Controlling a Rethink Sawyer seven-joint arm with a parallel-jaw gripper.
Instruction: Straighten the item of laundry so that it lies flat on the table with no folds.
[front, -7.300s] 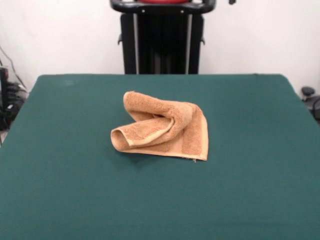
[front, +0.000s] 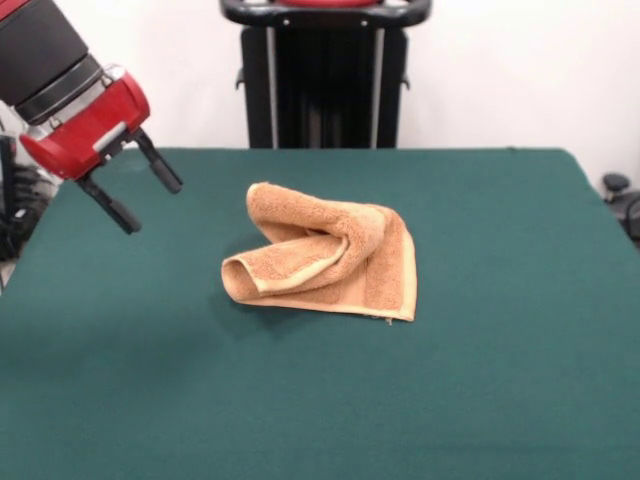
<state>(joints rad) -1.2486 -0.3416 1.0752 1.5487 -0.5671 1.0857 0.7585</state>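
The item of laundry (front: 325, 265) is an orange-tan terry towel lying crumpled near the middle of the table (front: 500, 380). Its upper layer is folded over and rolled into a loop that opens toward the left, with a paler band showing inside. A flat corner lies at the lower right. My gripper (front: 150, 204) hangs from the red and black arm at the upper left, tilted, above the table and well to the left of the towel. Its two black fingers are spread apart and hold nothing.
The black pedestal (front: 325, 75) stands behind the table's far edge. Dark cables and gear (front: 15, 200) sit off the left edge, and a dark object (front: 620, 195) off the right edge.
The arm and gripper have come into view at the upper left; before, no arm showed. The towel has not moved.
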